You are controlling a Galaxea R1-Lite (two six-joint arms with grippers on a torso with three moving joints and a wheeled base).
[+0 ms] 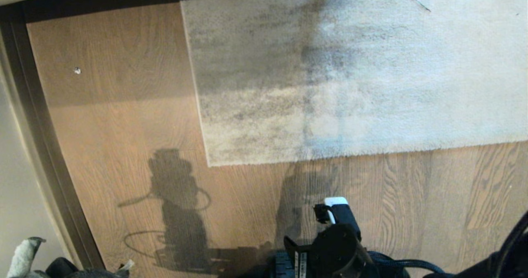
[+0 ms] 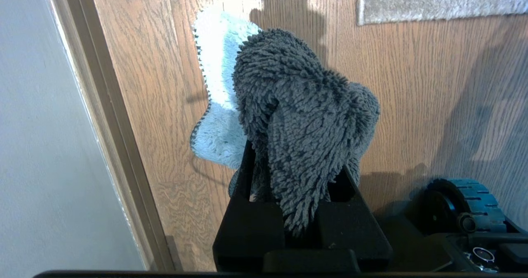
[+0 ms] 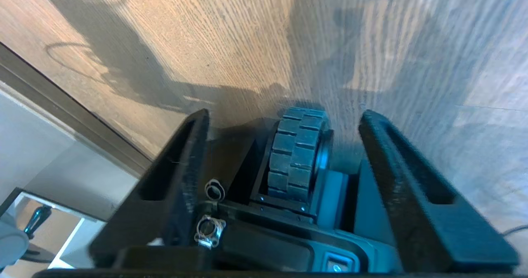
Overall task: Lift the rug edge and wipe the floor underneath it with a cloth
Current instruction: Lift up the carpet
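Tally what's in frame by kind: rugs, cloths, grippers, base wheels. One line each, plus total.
Rugs: 1, the rug edge lying flat on the floor
Cloths: 1, the cloth held in the left gripper
Grippers: 2, left gripper and the empty right gripper
Base wheels: 1, the wheel
Total: 5

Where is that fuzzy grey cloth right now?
The cloth is clamped in the left gripper, held above the floor near the skirting strip; in the head view it peeks in at the lower left corner.
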